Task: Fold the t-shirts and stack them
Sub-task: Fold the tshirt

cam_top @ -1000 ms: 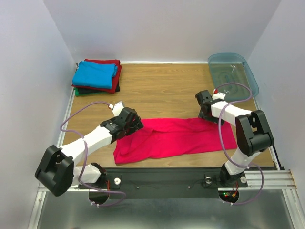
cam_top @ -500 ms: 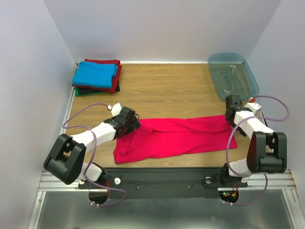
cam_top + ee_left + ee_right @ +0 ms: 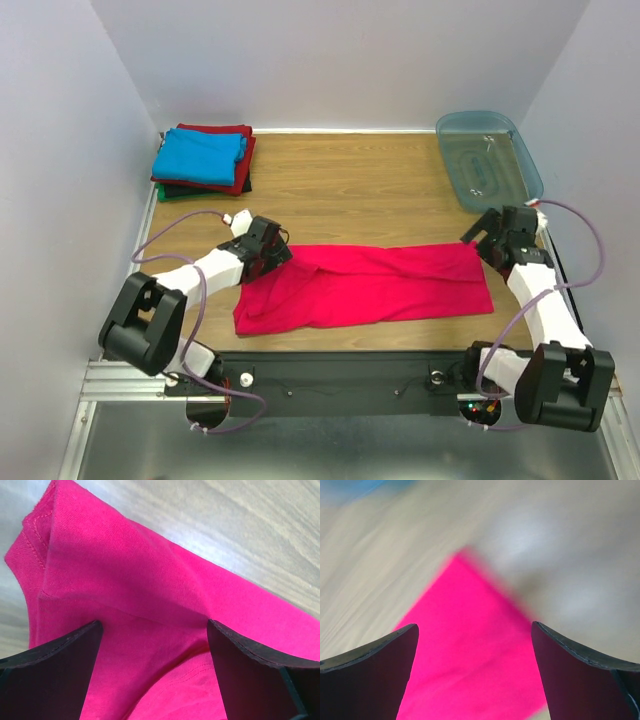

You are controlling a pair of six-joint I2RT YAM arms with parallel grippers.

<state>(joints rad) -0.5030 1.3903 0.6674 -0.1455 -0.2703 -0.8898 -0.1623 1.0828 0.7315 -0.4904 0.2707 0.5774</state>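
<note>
The pinkish-red t-shirt (image 3: 365,285) lies folded into a long strip across the front of the wooden table. My left gripper (image 3: 272,258) is open over its far left corner, with the cloth (image 3: 150,630) between the spread fingers. My right gripper (image 3: 482,245) is open just above the strip's far right corner (image 3: 470,650); that view is blurred. A stack of folded t-shirts (image 3: 203,160), sky blue on top of dark red, green and black, sits at the back left.
A translucent blue-grey plastic bin (image 3: 490,158) stands at the back right, close behind my right arm. White walls close the table on three sides. A metal rail (image 3: 350,375) runs along the front edge.
My right arm has swung out from over the shirt's middle right to its far right corner. The shirt's right end has been drawn flatter and wider. My left gripper shifted slightly back and left.
</note>
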